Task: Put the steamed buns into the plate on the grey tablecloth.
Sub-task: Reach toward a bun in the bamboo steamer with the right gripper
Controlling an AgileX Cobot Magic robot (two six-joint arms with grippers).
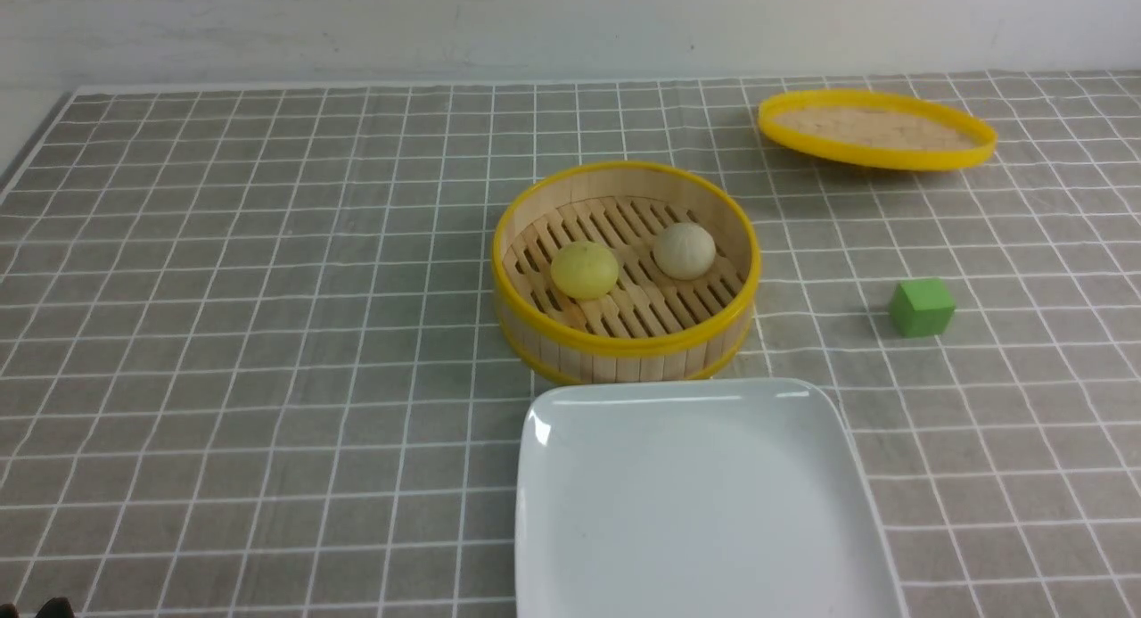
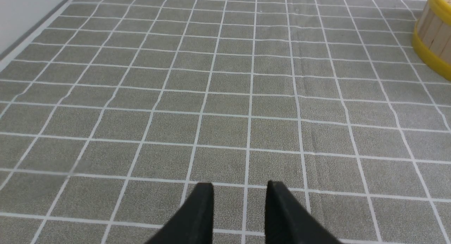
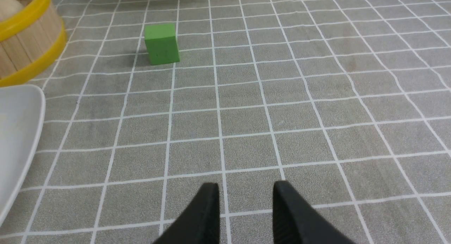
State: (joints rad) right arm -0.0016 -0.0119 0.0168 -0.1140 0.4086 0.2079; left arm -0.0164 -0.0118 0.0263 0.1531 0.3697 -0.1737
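- We found the left gripper (image 2: 240, 187) part open. Its two black fingers (image 2: 197, 219) stood a narrow gap apart, with nothing between them.
- In the left wrist view it was over bare grey tablecloth (image 1: 267, 333). We could not tell whether the fingertips touched the cloth.
- We found the right gripper (image 3: 246, 187) in like state. Its fingers (image 3: 201, 219) were parted by a similar narrow gap and held nothing.
- It too was over bare cloth. The green cube (image 1: 922, 307) lay well ahead of it and a corner of the plate (image 1: 695, 511) off to one side, neither touching it.
- Both buns sat inside the round yellow-rimmed steamer (image 1: 624, 341), which stood open about the middle of the table.
- The pale yellow bun (image 1: 584, 269) rested on the slatted floor on the side toward the left edge. The off-white bun (image 1: 685, 250) sat toward the right edge and slightly farther back. The two were near each other but apart.
- The white plate lay at the near edge, a little right of centre. Its far rim was just beside the steamer's near wall, and we could not tell whether they touched. Nothing lay on the part of the plate we could see.
- The lid (image 1: 878, 127) lay toward the far right corner with its woven face up, well apart from the steamer.
- The green cube stood on the cloth between the steamer and the right edge, touching neither steamer nor plate.
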